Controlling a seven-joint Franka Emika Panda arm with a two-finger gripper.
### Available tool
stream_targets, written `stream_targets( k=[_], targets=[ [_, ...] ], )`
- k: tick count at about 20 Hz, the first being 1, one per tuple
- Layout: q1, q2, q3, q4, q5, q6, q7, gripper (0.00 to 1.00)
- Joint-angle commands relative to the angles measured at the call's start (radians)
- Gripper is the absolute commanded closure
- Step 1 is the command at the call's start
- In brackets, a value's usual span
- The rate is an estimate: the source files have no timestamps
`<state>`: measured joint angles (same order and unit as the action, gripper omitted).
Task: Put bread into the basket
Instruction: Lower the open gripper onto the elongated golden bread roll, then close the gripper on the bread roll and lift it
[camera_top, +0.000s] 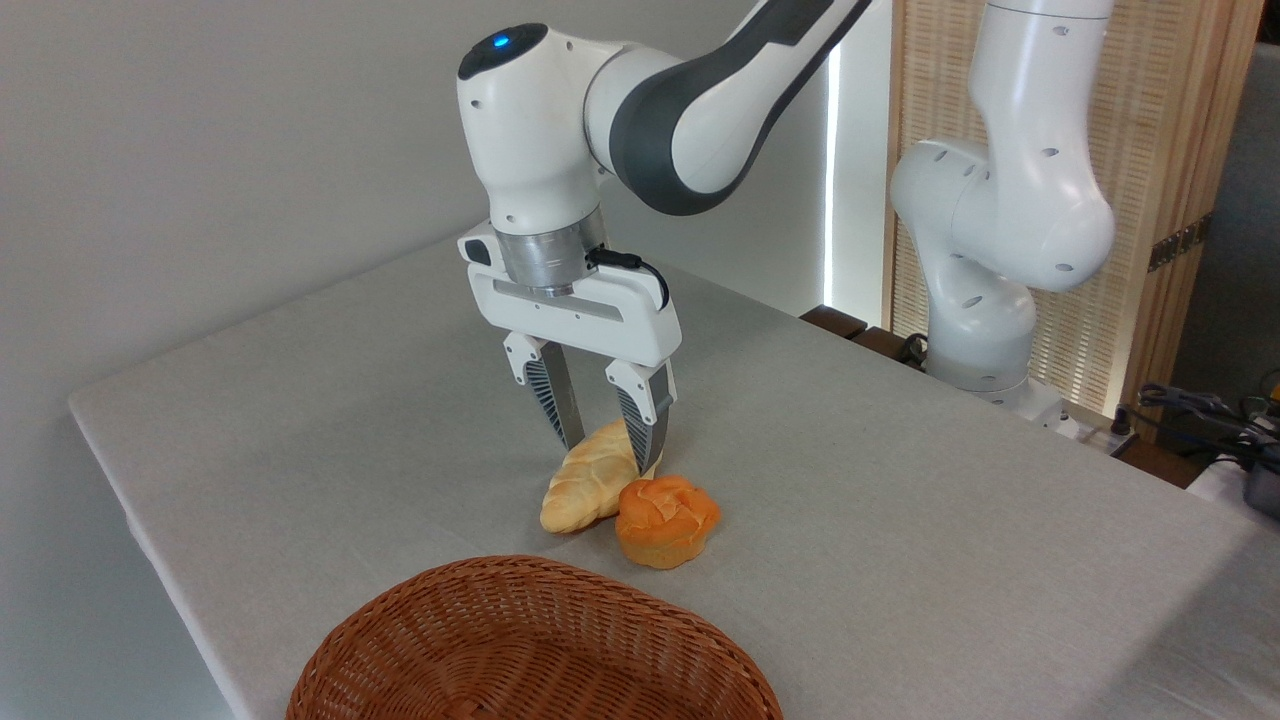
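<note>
The arm's gripper reaches down mid-tabletop, its fingers spread either side of the bread's far end, not clenched. An orange bun touches the loaf. The basket sits at the near edge.

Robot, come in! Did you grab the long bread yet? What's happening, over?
Gripper open, fingers astride the bread's far end. Bread on the table, not lifted. Orange bun touching its right side. Basket in front, nothing visible in it.
</note>
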<state>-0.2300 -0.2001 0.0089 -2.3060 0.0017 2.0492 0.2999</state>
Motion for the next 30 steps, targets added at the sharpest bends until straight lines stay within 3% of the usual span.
stream_targets(
  k=[1,4,6,7,8,21,30],
  targets=[
    [-0.006,-0.001,0.008,-0.007,-0.016,0.023,-0.01,0.0],
    [-0.006,0.007,0.008,-0.006,-0.012,0.019,-0.005,0.0],
    [-0.006,0.008,0.008,-0.006,-0.012,0.019,-0.001,0.21],
    [-0.006,0.013,0.008,-0.006,-0.011,0.019,0.001,0.44],
    [-0.006,0.022,0.008,-0.006,-0.006,0.02,-0.001,0.52],
    [-0.006,0.024,0.008,0.008,-0.005,0.022,0.002,0.53],
    [0.003,0.016,0.014,0.181,-0.003,0.005,0.005,0.53]
  ],
)
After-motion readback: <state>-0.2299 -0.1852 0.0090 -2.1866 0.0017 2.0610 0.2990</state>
